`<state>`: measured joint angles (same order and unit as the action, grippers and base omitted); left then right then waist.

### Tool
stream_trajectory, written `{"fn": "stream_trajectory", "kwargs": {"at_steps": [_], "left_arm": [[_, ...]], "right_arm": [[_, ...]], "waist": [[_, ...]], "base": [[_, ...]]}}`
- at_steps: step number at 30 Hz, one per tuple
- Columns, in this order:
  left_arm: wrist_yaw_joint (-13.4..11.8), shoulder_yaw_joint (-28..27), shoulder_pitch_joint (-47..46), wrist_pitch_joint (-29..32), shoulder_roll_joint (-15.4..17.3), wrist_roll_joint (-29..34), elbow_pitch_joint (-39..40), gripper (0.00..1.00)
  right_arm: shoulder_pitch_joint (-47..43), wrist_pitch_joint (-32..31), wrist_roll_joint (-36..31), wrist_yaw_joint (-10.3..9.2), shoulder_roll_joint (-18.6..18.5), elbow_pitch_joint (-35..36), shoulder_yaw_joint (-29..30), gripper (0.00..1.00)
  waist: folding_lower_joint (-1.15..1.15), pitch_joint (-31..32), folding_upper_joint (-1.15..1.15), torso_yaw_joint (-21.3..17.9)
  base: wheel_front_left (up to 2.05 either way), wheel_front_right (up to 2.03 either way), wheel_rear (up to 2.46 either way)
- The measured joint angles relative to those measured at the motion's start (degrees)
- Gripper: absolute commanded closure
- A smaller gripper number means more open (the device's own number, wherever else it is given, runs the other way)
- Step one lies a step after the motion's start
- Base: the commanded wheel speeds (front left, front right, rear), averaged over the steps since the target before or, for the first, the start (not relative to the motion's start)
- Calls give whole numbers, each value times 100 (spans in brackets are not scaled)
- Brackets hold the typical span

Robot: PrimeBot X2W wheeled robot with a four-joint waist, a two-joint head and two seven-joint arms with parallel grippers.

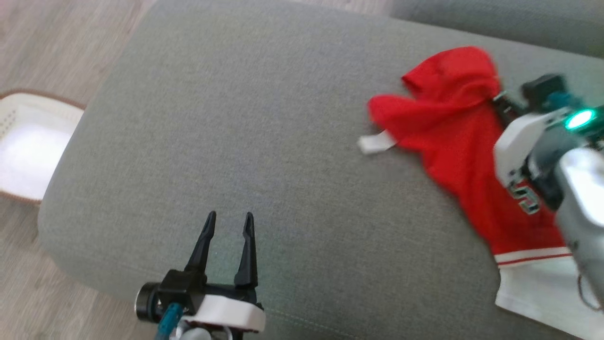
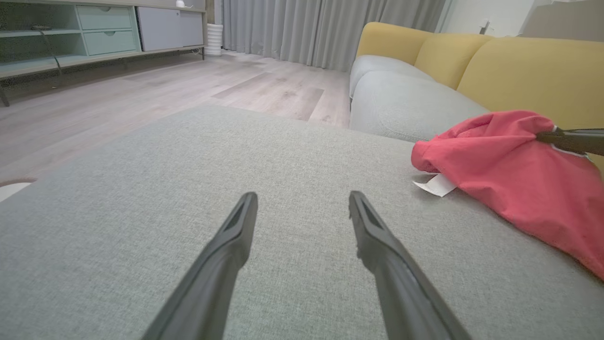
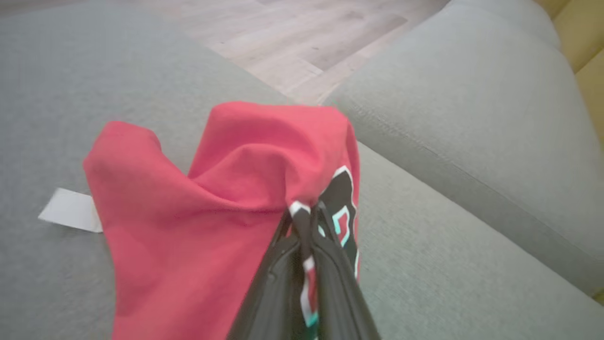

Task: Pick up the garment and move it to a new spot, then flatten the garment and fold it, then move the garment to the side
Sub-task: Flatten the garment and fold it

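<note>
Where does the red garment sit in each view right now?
Head view: red garment at right, on the grey cushion.
Left wrist view: garment far right, past the left gripper.
Right wrist view: garment centre, pinched in the right gripper.
Shared landmark: the white tag at its left edge.

A broad grey woven ottoman (image 1: pixel 226 132) lies in front, pale wood-look plank flooring (image 2: pixel 198 80) running beyond it and a white perforated basket (image 1: pixel 23 151) with a brown rim on the floor beside its edge. Past it stands a sofa (image 2: pixel 391 113) with grey seat cushions (image 3: pixel 472 94) and mustard-yellow back cushions (image 2: pixel 524 71) below a white wall (image 2: pixel 490 14). Grey floor-length curtains (image 2: pixel 330 28) hang at the far side with a white ribbed cylinder (image 2: pixel 214 40) next to them, and a low sideboard (image 2: pixel 165 28) with pale green drawers (image 2: pixel 104 16) and open shelves (image 2: pixel 37 47) stands across the floor, all in soft, even light
</note>
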<state>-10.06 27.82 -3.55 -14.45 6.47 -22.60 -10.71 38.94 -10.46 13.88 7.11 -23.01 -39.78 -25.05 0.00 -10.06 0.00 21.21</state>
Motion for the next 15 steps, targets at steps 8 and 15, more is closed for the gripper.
{"fn": "stream_trajectory", "kwargs": {"at_steps": [8, 15], "left_arm": [[52, -48, -180, 0, -142, 78, -36, 0], [104, -181, -179, 0, -171, 149, -147, 0]], "right_arm": [[636, 615, -692, 0, -10, -1096, 584, 0], [633, 1500, -945, 0, 345, -1102, 610, 0]], "waist": [[1, -272, 0, 132], [0, -84, 0, 12]], "base": [[0, 0, 0], [0, 0, 0]]}}
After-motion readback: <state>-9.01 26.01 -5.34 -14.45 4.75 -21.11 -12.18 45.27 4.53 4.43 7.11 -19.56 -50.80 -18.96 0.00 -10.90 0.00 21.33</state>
